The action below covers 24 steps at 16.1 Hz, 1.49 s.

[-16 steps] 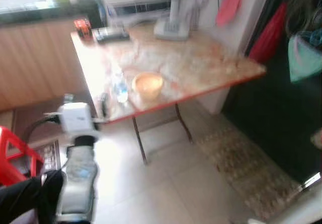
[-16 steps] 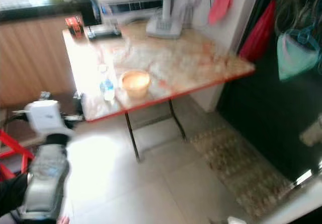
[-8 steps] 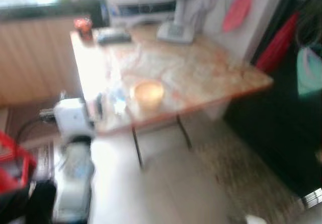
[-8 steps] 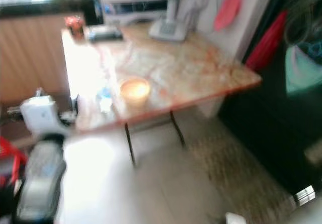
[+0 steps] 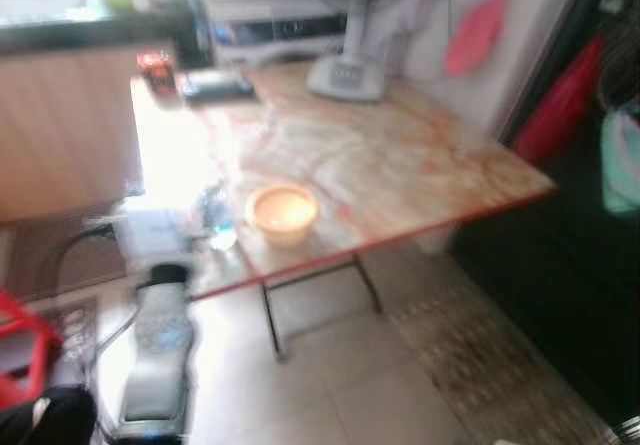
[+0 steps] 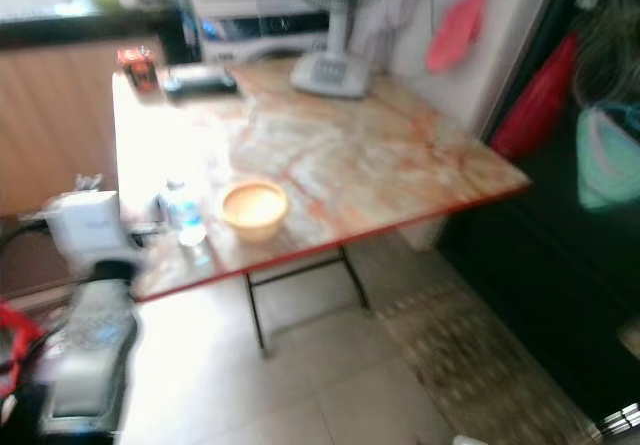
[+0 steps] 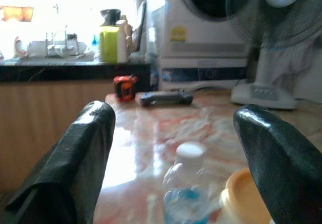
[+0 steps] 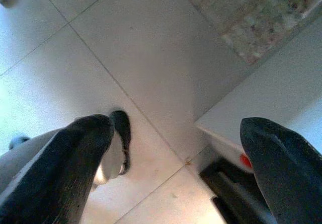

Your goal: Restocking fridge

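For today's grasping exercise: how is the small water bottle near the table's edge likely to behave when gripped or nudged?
The water bottle looks like thin clear plastic, so it probably dents under squeeze. Standing upright, narrow and tall beside the bowl, it may tip easily. Its smooth round body could slip or roll.

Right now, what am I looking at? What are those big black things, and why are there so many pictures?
These come from a walking robot's cameras. Two sit on its head like eyes, looking down at a folding table. On it stand a small water bottle, an orange bowl, a fan, a dark flat gadget and something small and red. The other two cameras ride on its wrists. The big black things are the fingers of the left gripper, open and aimed at the bottle. The right gripper hangs open over the floor. Both hold nothing.
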Motion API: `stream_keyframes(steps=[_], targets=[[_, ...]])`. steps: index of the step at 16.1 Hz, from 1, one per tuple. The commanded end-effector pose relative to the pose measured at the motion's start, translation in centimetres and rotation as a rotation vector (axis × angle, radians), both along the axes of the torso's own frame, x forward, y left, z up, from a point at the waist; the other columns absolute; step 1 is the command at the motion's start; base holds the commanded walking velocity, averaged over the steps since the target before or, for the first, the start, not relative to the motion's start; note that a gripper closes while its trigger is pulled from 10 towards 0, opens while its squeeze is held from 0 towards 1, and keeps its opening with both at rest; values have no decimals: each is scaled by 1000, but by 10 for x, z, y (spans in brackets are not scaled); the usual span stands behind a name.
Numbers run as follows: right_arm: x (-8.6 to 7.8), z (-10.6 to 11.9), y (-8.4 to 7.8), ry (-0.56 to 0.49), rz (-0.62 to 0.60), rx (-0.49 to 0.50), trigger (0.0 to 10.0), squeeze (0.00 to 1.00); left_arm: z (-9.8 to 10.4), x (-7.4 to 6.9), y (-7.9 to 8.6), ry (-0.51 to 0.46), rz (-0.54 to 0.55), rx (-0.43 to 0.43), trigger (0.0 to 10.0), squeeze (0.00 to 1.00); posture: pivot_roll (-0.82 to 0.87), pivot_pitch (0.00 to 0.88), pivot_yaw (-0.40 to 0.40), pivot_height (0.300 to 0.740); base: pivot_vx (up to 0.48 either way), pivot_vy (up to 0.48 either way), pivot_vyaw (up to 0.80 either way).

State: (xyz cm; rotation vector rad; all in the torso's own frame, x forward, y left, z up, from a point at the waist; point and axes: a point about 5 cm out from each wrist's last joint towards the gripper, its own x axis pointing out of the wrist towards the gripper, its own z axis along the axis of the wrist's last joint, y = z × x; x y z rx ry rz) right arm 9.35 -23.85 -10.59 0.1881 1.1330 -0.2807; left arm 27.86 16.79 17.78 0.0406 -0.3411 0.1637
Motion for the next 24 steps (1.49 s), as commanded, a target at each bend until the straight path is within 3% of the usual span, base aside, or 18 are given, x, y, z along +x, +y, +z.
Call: stream_keyframes(steps=[1,12,14,16,20,24], targets=[[17,3,7,-51,18,13,10000,0,4,-2,11,-9,38,8,10000,0,146,0,-80,740,281,0,556],[18,3,6,-57,3,19,10000,0,7,-4,10,-13,42,5,10000,0,145,0,-82,740,283,0,0],[17,3,6,-58,-4,19,10000,0,15,-5,7,-38,24,38,10000,0,147,0,-82,740,270,0,0],[18,3,6,-56,14,11,10000,0,18,-5,-6,-46,-95,84,10000,0,155,0,-80,740,0,0,0],[18,3,7,-61,5,18,10000,0,19,-7,-20,-13,-175,103,10000,0,152,0,-74,740,0,0,0],[18,3,8,-56,11,16,10000,0,55,-2,-30,79,-309,83,10000,0,166,0,-74,740,0,0,0]])
